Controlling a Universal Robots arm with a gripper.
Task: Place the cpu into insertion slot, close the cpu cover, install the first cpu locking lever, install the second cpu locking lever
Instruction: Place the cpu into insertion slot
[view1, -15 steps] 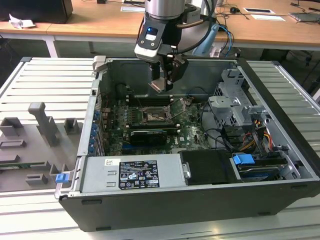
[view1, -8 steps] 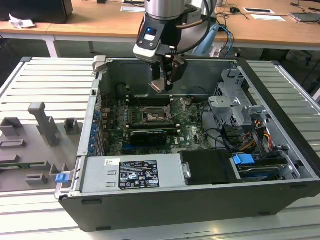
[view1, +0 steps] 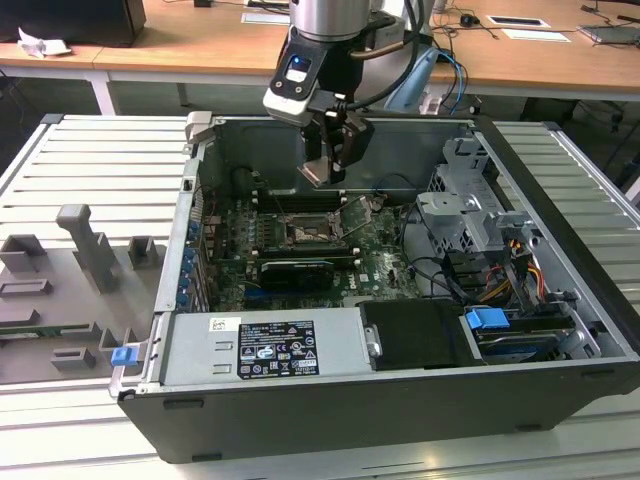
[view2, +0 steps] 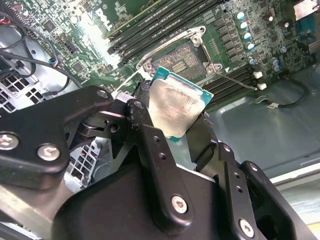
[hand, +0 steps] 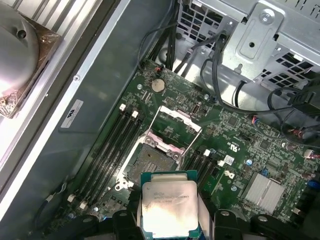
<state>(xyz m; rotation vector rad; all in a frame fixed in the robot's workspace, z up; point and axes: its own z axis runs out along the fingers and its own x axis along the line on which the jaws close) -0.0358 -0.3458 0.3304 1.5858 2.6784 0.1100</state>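
The black hand (view1: 328, 165) pinched the small silvery square cpu (view2: 175, 107), upper centre of the exterior view, clear above the dark silver-rimmed insertion slot (view1: 303, 233); lowered askew, it might damage the slot.

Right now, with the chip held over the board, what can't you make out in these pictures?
- Underside of the cpu: it faces away in both wrist views.
- Near edge of the insertion slot: covered by the cpu in the first wrist view.
- How the gripper clamps the cpu: cut off by the picture's edge in the first wrist view.
- Exact gap between cpu and slot: hard to judge in the exterior view.
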